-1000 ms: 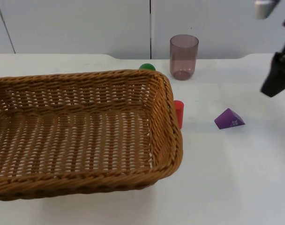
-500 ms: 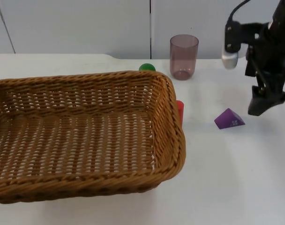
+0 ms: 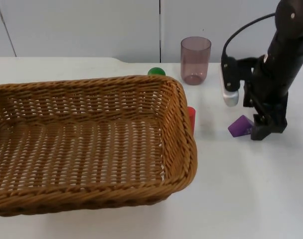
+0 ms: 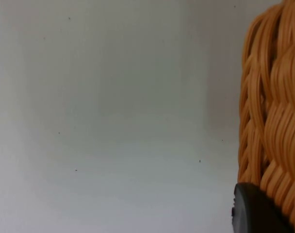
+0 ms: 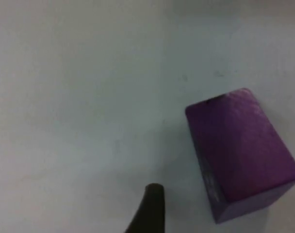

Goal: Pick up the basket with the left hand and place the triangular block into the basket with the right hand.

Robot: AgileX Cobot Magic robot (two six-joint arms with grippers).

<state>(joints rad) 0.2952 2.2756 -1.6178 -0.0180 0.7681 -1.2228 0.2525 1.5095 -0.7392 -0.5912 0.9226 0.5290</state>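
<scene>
The purple block (image 3: 239, 126) is lying toward the counter's (image 3: 241, 189) right edge, the right gripper (image 3: 261, 130) hanging just beside it, fingers' spread unclear. The left gripper's fingers (image 4: 256, 213) are holding the basket (image 3: 91, 139) by its rim.

The basket (image 3: 91, 144) is coarse woven wicker, the cup (image 3: 195, 60) smooth translucent plastic, the purple block (image 5: 242, 150) matt.
</scene>
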